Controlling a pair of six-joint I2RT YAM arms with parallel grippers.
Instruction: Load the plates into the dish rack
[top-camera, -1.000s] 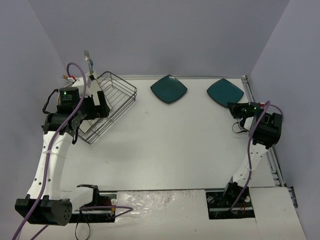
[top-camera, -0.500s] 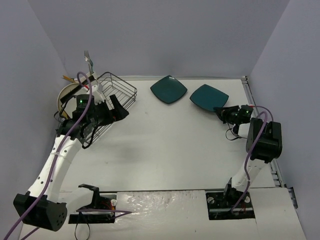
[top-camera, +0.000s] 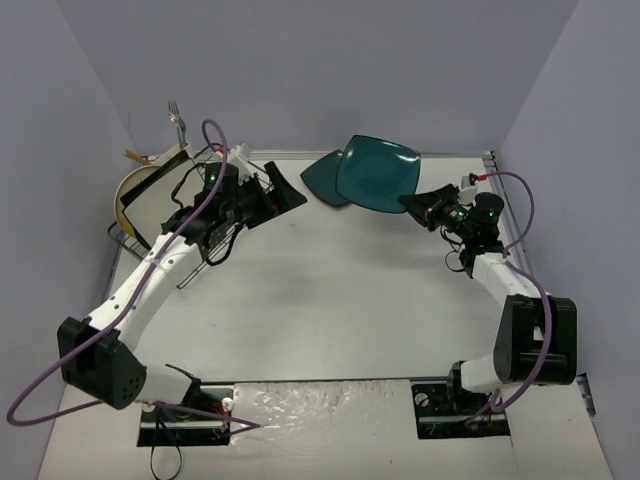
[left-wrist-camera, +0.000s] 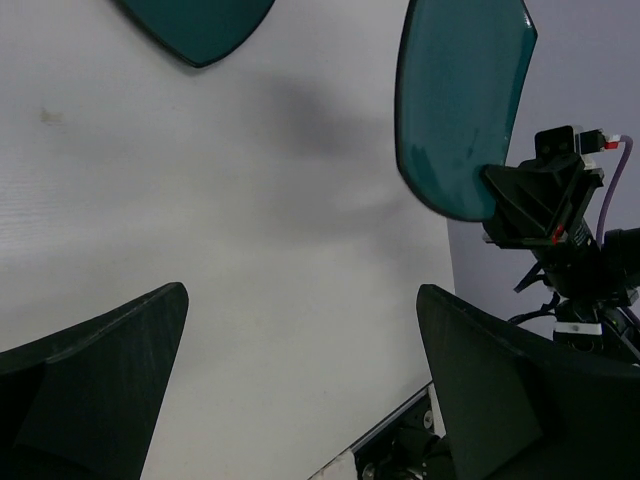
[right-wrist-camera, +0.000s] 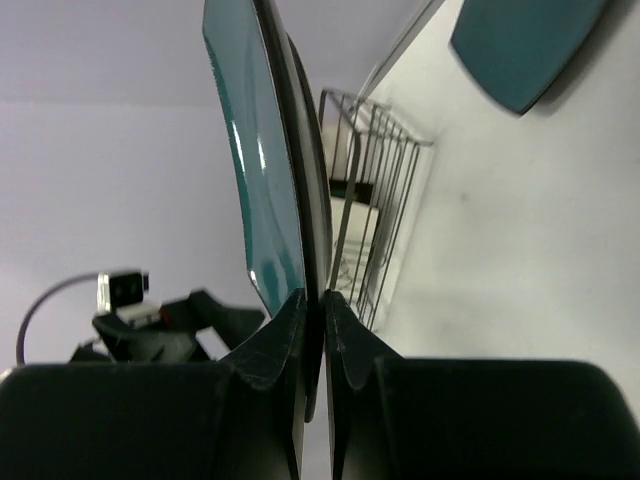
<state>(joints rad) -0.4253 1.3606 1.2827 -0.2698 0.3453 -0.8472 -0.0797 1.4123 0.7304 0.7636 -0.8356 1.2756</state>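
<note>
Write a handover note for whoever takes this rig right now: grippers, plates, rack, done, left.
Right gripper: shut on the edge of a teal plate, raised off the table and tilted.
Left gripper: open, empty, above the table near the dish rack.
Second teal plate: flat on the table, far side.
Round cream plate: upright at the rack; whether it is seated cannot be told.
To do: rack the held plate, then the second.

The white counter (top-camera: 330, 300) fills the middle of the top view. A dark teal plate (top-camera: 320, 178) lies flat on it at upper centre. The black wire dish rack (right-wrist-camera: 372, 215) stands on it at the upper left.
</note>
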